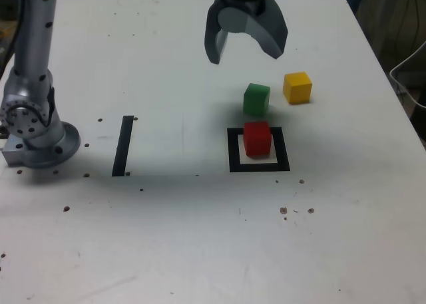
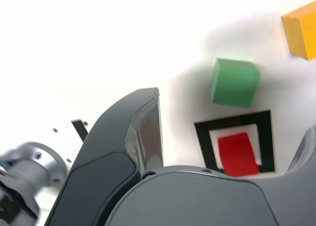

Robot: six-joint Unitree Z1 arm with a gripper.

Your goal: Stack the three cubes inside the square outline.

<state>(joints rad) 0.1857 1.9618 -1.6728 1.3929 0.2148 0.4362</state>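
The gripper (image 1: 246,53) is held open and empty above the green cube (image 1: 256,98); the red cube (image 1: 257,138) is seated inside the square outline (image 1: 233,151).

yellow cube (image 2: 302,29) cropped, arm base (image 2: 22,186) blurred

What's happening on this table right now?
A robot arm is stacking cubes. Its claw hangs open and empty above the table. The red cube already sits inside the square outline. The green cube lies just beyond the outline, and the yellow cube beside it, neither stacked yet.
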